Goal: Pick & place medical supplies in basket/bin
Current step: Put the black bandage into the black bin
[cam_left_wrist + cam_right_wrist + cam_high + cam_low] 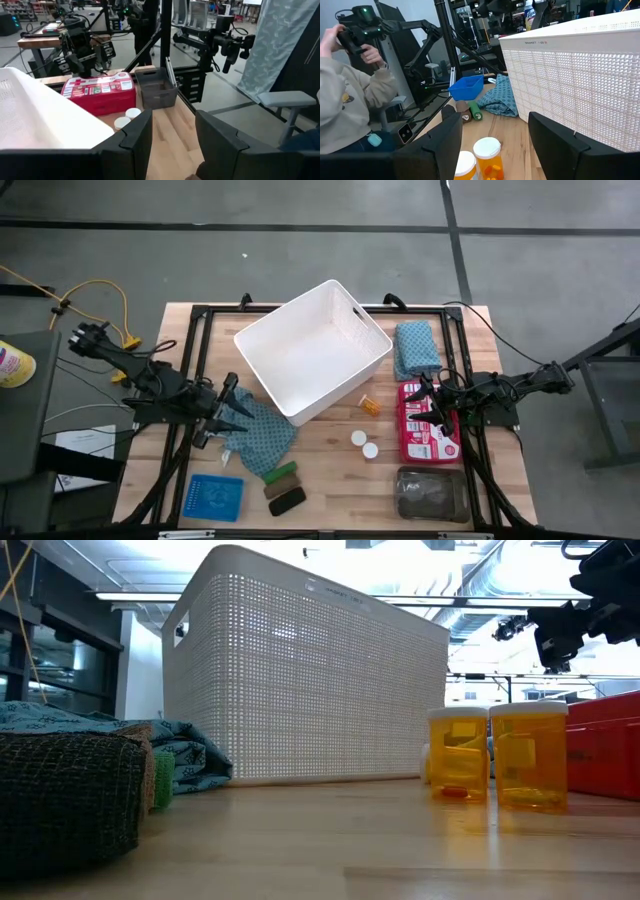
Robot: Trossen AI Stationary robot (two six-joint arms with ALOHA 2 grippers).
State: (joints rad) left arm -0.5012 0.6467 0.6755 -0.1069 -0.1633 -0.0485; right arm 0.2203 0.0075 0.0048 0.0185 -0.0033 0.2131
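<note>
Left hand (pixel 228 418) open above teal cloth (pixel 262 435); right hand (pixel 437 412) open over red first-aid box (pixel 428 423).

This is a robotics lab or workshop in an industrial building. A wooden table (pixel 330 470) in a black metal frame stands on a bare grey concrete floor (pixel 300 260), with a yellow cable (pixel 100 295) trailing across it. Overhead, the low view shows long ceiling lights (pixel 140 595) and exposed silver ducts (pixel 520 585). Beyond the table stand other robot arms on benches (pixel 82 42), an office chair (pixel 290 102), and a person in a light sweatshirt (pixel 350 95) gripping control handles (pixel 357 30).
</note>
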